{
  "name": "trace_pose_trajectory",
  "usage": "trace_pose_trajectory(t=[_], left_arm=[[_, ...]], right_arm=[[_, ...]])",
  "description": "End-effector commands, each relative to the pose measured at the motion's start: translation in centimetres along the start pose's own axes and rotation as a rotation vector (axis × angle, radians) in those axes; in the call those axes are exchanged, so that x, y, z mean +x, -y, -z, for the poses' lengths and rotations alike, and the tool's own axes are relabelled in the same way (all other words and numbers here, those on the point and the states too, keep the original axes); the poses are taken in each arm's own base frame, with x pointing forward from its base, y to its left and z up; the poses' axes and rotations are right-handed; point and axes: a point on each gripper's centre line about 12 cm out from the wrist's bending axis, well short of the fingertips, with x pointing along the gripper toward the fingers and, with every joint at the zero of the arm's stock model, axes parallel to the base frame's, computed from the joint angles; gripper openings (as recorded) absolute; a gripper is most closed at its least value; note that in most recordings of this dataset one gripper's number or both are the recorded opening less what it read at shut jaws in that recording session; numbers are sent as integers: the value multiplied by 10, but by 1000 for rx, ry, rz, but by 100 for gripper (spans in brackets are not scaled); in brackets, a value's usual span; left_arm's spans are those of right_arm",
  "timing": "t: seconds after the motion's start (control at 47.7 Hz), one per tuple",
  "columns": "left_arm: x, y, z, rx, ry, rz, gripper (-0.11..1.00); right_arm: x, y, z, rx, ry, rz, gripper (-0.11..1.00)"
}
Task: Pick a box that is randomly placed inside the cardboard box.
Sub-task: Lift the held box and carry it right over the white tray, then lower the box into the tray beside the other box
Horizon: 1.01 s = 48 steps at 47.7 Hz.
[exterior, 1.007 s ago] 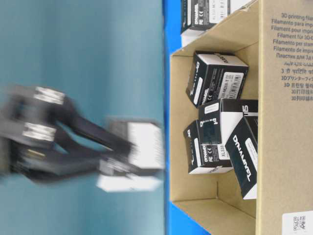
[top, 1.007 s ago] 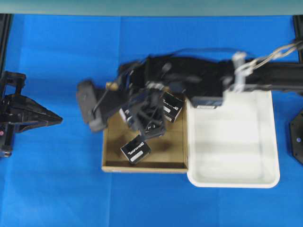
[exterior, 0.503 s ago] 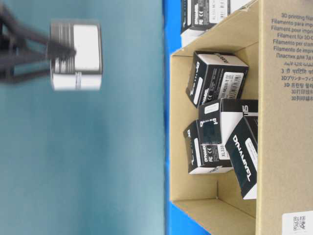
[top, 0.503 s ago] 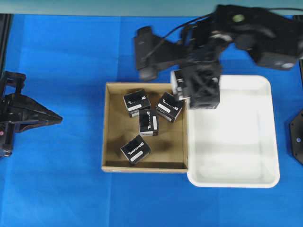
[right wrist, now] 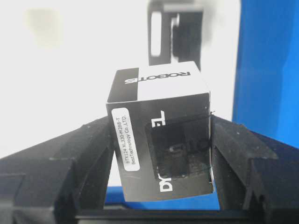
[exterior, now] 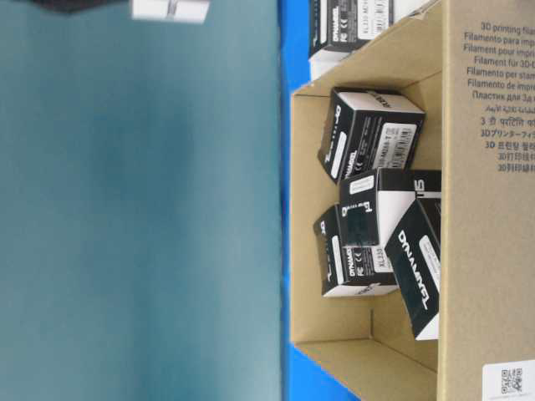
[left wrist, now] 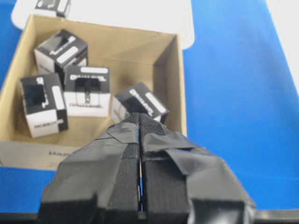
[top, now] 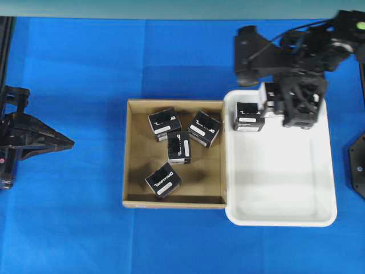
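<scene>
Cardboard box (top: 132,194) walls stand low around 4 black cartons: 3 cluster toward the far wall and 1 carton (top: 163,180) lies alone nearer the front wall, with bare brown floor along the left side and front right corner. Its right wall sits just beside the rim of the white tray (top: 285,220). Most of the tray's floor is bare; 1 more black carton (top: 248,116) rests in its far left corner, close to the rim.

Over the tray's far edge, the right gripper (top: 285,103) hangs from an arm reaching in from the upper right of the overhead view, wrist bent down. Its pads are closed on the box (right wrist: 161,156); in the right wrist view that box is pinched on 2 opposite sides, slightly tilted, with white tray behind and blue cloth (right wrist: 268,70) to the right. The carton lying in the tray shows just beyond it.

At the left edge of the overhead view the left gripper (top: 63,142) is parked high over the blue cloth, well apart from the cardboard box, pointing toward it. In the left wrist view its taped fingers (left wrist: 121,163) are pressed together with only a thin seam between them, holding nothing.
</scene>
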Motion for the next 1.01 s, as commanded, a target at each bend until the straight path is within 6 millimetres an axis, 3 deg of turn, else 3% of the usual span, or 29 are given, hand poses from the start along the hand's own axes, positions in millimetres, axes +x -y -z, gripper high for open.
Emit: trace_pose_trajectory(t=[0.0,0.398,0.629,0.986], left_arm=[[-1,2,-10,2,32,6,-5],[-1,2,-11,2,33,6,-5],[0,2,-9,2,27,7,-5],[0,4,-10,-15,36,17,-5]], right_arm=[[4,2,16,23,8,4,61],[80,-2,65,32,7,32,59],[101,3,62,32,72,68,59],[128,12,58,37,21,67,59]])
